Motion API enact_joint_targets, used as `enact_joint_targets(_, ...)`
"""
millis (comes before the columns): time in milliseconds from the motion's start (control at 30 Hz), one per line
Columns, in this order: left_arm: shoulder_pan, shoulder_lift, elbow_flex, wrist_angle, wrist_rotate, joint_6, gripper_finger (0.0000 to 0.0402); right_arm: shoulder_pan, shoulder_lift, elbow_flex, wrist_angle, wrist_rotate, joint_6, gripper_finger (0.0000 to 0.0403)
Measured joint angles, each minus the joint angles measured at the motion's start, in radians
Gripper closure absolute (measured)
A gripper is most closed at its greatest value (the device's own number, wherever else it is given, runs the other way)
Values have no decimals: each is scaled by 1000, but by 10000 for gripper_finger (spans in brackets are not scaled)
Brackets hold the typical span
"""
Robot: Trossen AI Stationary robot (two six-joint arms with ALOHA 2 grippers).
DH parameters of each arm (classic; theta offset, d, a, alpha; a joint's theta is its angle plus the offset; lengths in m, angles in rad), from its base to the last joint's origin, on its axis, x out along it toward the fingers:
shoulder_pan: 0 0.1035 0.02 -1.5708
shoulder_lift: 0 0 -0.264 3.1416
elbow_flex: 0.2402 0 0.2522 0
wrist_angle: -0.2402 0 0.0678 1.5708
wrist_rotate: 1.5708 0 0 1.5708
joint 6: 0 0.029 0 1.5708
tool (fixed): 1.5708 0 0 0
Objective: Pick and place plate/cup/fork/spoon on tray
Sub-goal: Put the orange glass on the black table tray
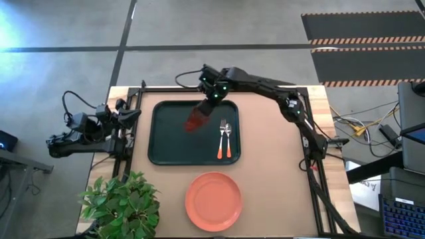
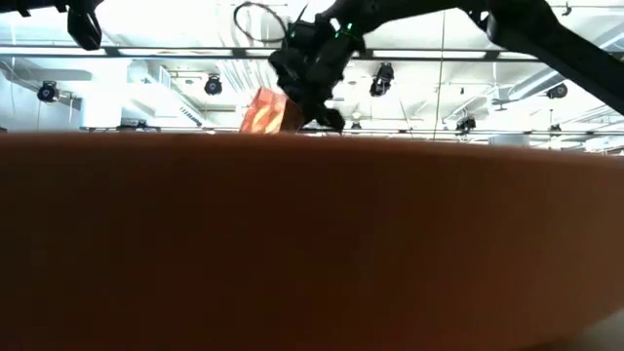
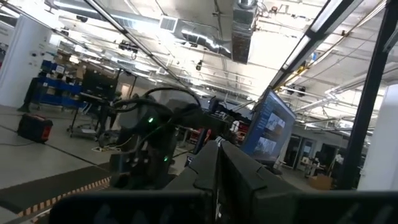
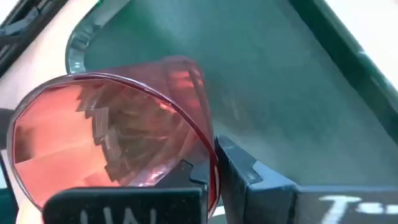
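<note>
The dark tray lies mid-table. The fork and spoon lie side by side on its right part, heads toward the far edge. The salmon plate rests on the table near the tray's front edge and fills the low view's foreground. My right gripper is over the tray's far part, shut on the red-brown cup, which also shows in the low view. My left gripper waits shut at the table's left edge, beside the tray. My right gripper holds the cup by its rim, one finger inside the mouth and one outside the wall. The fingers slant down from the far right. The cup hangs tilted over the tray floor. Whether its base touches the tray, I cannot tell.
A potted plant stands at the near left corner of the table. Cables and arm mounts run along the table's left and right edges. The tray's left half is bare under the cup.
</note>
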Motion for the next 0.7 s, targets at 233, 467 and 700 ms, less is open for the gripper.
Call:
enact_joint_targets(233, 0, 0, 0, -3, -2, 0, 402, -3, -125, 3, -328, 201, 94, 395)
enact_joint_targets(467, 0, 0, 0, -14, -1, 0, 402, 21, -127, 2, -368, 233, 132, 395)
enact_joint_targets(700, 0, 1, -2, -26, -1, -3, 402, 27, -38, 2, -318, 211, 134, 395)
